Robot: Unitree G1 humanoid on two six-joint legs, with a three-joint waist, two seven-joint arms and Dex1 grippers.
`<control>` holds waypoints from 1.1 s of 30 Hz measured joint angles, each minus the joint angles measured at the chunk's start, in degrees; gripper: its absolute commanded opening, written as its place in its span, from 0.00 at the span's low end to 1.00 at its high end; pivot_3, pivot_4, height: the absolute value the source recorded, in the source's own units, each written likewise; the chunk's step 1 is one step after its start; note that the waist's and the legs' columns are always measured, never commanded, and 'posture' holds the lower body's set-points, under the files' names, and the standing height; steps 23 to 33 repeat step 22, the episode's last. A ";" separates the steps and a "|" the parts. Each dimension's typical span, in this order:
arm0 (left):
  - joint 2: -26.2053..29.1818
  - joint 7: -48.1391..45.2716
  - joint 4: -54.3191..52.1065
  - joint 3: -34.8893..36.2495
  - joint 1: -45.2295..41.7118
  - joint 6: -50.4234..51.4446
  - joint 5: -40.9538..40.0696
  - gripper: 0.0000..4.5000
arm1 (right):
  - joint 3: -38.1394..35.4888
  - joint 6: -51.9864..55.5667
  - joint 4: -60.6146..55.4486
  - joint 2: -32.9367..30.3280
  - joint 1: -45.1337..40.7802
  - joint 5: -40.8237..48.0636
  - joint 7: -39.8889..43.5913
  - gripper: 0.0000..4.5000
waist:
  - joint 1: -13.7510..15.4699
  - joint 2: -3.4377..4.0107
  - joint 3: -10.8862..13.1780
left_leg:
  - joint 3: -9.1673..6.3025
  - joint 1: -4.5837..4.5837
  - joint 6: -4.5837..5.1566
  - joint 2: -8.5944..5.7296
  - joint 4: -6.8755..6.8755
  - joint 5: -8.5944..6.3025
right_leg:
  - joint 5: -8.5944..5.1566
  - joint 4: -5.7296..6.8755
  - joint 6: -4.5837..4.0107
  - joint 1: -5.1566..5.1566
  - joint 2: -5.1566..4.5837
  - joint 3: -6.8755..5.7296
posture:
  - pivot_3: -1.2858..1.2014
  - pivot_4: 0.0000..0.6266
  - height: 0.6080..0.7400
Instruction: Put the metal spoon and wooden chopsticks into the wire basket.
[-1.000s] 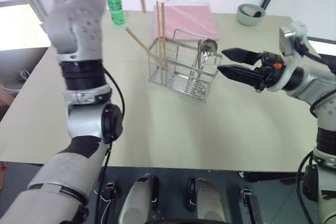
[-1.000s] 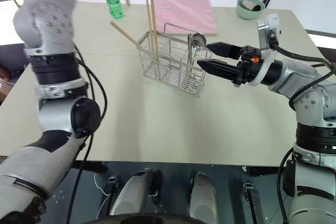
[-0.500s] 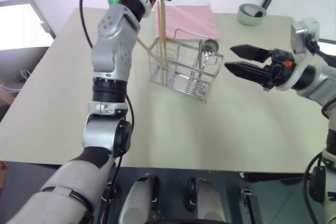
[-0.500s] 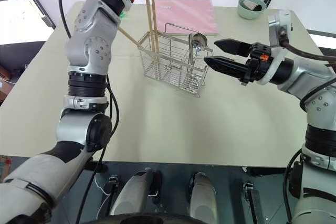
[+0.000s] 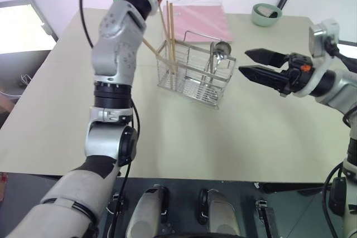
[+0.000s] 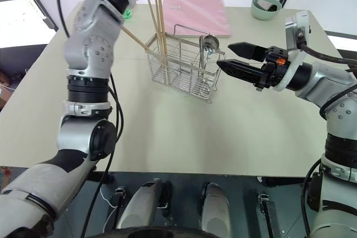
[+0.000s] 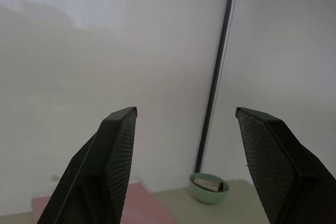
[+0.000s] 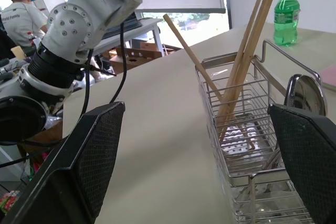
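Observation:
The wire basket [image 5: 195, 73] stands on the beige table, a little beyond its middle. Several wooden chopsticks [image 5: 170, 32] stand in its left compartment, and one more [image 6: 134, 37] leans out to the left over the rim. The metal spoon [image 5: 222, 48] stands in the right compartment, bowl up. My left gripper [image 7: 186, 111] is held high above the chopstick tops, open, with nothing between its fingers. Level with the basket's right end, my right gripper [image 5: 243, 62] is open and empty, pointing at it from a short way off.
A pink mat [image 5: 201, 20] lies behind the basket, and a green bottle [image 8: 286, 14] stands at the back left. A pale green bowl [image 5: 266, 15] sits at the back right. A person [image 8: 21, 9] sits off beyond the table's left side.
My left gripper has opened and let go of a chopstick, which now stands tilted in the basket with the others. The right gripper has moved only slightly.

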 measured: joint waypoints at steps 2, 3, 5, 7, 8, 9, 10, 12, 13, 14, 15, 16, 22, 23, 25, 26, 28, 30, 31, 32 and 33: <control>3.65 -0.15 -1.33 1.18 -2.16 4.29 -1.59 0.70 | 0.02 -0.37 0.52 0.00 -0.07 -0.37 0.26 1.00 | -0.01 0.00 0.00 | 0.00 0.01 -0.01 0.01 0.00 0.00 | 0.00 0.02 0.00 -0.02 0.03 0.01 | 0.52 0.24 0.59; 8.16 -1.69 -1.60 1.91 -4.86 8.92 -3.68 0.70 | 0.44 -0.80 1.08 -0.02 -0.56 -1.15 0.80 1.00 | -0.06 0.02 0.02 | 0.00 -0.01 -0.01 0.01 0.00 0.00 | 0.00 0.04 0.00 -0.05 0.04 0.00 | 0.52 0.24 0.59; 15.52 -5.59 -1.42 3.00 -8.86 14.99 -6.49 0.70 | 0.71 -1.42 2.46 -0.28 -1.26 -2.02 1.64 1.00 | -0.31 0.04 0.03 | 0.02 -0.03 -0.02 0.01 -0.02 0.00 | -0.01 0.02 0.00 -0.09 0.06 0.02 | 0.52 0.24 0.59; 25.69 -13.35 -2.01 3.29 -11.42 20.30 -9.17 0.70 | 1.03 -2.63 4.49 -1.45 -1.63 -3.60 2.74 1.00 | -0.65 0.15 0.01 | 0.09 0.02 -0.14 0.00 -0.09 0.06 | -0.04 -0.01 0.02 -0.08 0.07 0.05 | 0.52 0.24 0.59; 29.22 -16.94 -2.72 3.26 -10.95 21.68 -9.75 0.70 | 1.06 -3.09 5.33 -1.89 -1.72 -4.21 3.23 1.00 | -0.92 0.26 -0.02 | 0.13 0.09 -0.26 0.00 -0.12 0.12 | -0.06 -0.03 0.05 -0.01 0.06 0.08 | 0.52 0.24 0.59; 33.32 -21.51 -4.02 2.77 -9.09 22.74 -10.36 0.70 | 1.20 -3.65 6.08 -1.93 -1.90 -4.78 3.76 1.00 | -1.16 0.31 -0.04 | 0.13 0.13 -0.31 -0.02 -0.14 0.10 | -0.08 -0.04 0.06 0.02 0.05 0.09 | 0.52 0.24 0.59; 37.78 -26.84 -6.16 1.77 -5.20 23.27 -10.83 0.70 | 1.45 -4.29 6.59 -1.97 -2.06 -5.53 4.40 1.00 | -1.33 0.39 -0.04 | 0.14 0.15 -0.43 -0.02 -0.14 0.04 | -0.08 -0.04 0.05 0.02 0.04 0.11 | 0.52 0.24 0.59; 44.44 -36.31 -10.02 -1.00 5.11 23.59 -10.72 0.70 | 1.83 -5.29 7.70 -2.17 -2.22 -6.80 5.46 1.00 | -1.34 0.45 -0.02 | 0.14 0.16 -0.52 0.00 -0.11 0.08 | -0.06 -0.02 0.01 -0.02 0.04 0.14 | 0.52 0.24 0.59; 46.23 -39.49 -11.19 -2.40 9.58 23.64 -10.61 0.70 | 1.95 -5.61 8.14 -2.37 -2.14 -7.21 5.99 1.00 | -1.29 0.46 -0.01 | 0.12 0.15 -0.52 0.01 -0.10 0.08 | -0.05 0.00 -0.02 -0.03 0.03 0.15 | 0.52 0.24 0.59; 48.45 -42.65 -13.13 -3.57 15.45 23.13 -10.11 0.70 | 2.39 -6.16 8.57 -2.49 -2.22 -8.09 6.61 1.00 | -1.36 0.44 0.00 | 0.10 0.13 -0.52 0.05 -0.11 0.08 | -0.04 -0.06 -0.05 -0.11 0.05 0.14 | 0.52 0.24 0.59; 50.65 -45.26 -15.44 -4.48 21.65 22.34 -9.32 0.70 | 2.72 -6.76 9.03 -3.10 -2.05 -8.75 7.51 1.00 | -1.45 0.47 0.02 | 0.12 0.11 -0.51 0.05 -0.13 0.07 | -0.07 -0.07 -0.13 -0.17 0.04 0.16 | 0.52 0.24 0.59; 51.97 -47.31 -16.95 -5.10 26.65 21.45 -8.53 0.70 | 2.80 -7.19 9.78 -3.94 -1.71 -9.49 8.20 1.00 | -1.38 0.46 0.04 | 0.12 0.05 -0.53 0.05 -0.15 0.08 | -0.07 -0.05 -0.13 -0.18 0.03 0.18 | 0.52 0.24 0.59; 54.42 -51.03 -22.38 -2.88 36.91 16.50 -6.73 0.70 | 2.76 -7.53 10.79 -5.18 -1.23 -10.82 10.85 1.00 | -1.27 0.43 0.06 | 0.10 -0.63 -0.66 0.04 -0.09 0.19 | 0.00 0.03 -0.08 -0.88 0.02 0.17 | 0.52 0.24 0.59; 54.42 -51.03 -22.38 -2.88 36.91 16.50 -6.73 0.70 | 2.76 -7.53 10.79 -5.18 -1.23 -10.82 10.85 1.00 | -1.27 0.43 0.06 | 0.10 -0.63 -0.66 0.04 -0.09 0.19 | 0.00 0.03 -0.08 -0.88 0.02 0.17 | 0.52 0.24 0.59; 54.42 -51.03 -22.38 -2.88 36.91 16.50 -6.73 0.70 | 2.76 -7.53 10.79 -5.18 -1.23 -10.82 10.85 1.00 | -1.27 0.43 0.06 | 0.10 -0.63 -0.66 0.04 -0.09 0.19 | 0.00 0.03 -0.08 -0.88 0.02 0.17 | 0.52 0.24 0.59; 54.42 -51.03 -22.38 -2.88 36.91 16.50 -6.73 0.70 | 2.76 -7.53 10.79 -5.18 -1.23 -10.82 10.85 1.00 | -1.27 0.43 0.06 | 0.10 -0.63 -0.66 0.04 -0.09 0.19 | 0.00 0.03 -0.08 -0.88 0.02 0.17 | 0.52 0.24 0.59; 54.42 -51.03 -22.38 -2.88 36.91 16.50 -6.73 0.70 | 2.76 -7.53 10.79 -5.18 -1.23 -10.82 10.85 1.00 | -1.27 0.43 0.06 | 0.10 -0.63 -0.66 0.04 -0.09 0.19 | 0.00 0.03 -0.08 -0.88 0.02 0.17 | 0.52 0.24 0.59; 54.42 -51.03 -22.38 -2.88 36.91 16.50 -6.73 0.70 | 2.76 -7.53 10.79 -5.18 -1.23 -10.82 10.85 1.00 | -1.27 0.43 0.06 | 0.10 -0.63 -0.66 0.04 -0.09 0.19 | 0.00 0.03 -0.08 -0.88 0.02 0.17 | 0.52 0.24 0.59; 54.42 -51.03 -22.38 -2.88 36.91 16.50 -6.73 0.70 | 2.76 -7.53 10.79 -5.18 -1.23 -10.82 10.85 1.00 | -1.27 0.43 0.06 | 0.10 -0.63 -0.66 0.04 -0.09 0.19 | 0.00 0.03 -0.08 -0.88 0.02 0.17 | 0.52 0.24 0.59; 54.42 -51.03 -22.38 -2.88 36.91 16.50 -6.73 0.70 | 2.76 -7.53 10.79 -5.18 -1.23 -10.82 10.85 1.00 | -1.27 0.43 0.06 | 0.10 -0.63 -0.66 0.04 -0.09 0.19 | 0.00 0.03 -0.08 -0.88 0.02 0.17 | 0.52 0.24 0.59; 54.42 -51.03 -22.38 -2.88 36.91 16.50 -6.73 0.70 | 2.76 -7.53 10.79 -5.18 -1.23 -10.82 10.85 1.00 | -1.27 0.43 0.06 | 0.10 -0.63 -0.66 0.04 -0.09 0.19 | 0.00 0.03 -0.08 -0.88 0.02 0.17 | 0.52 0.24 0.59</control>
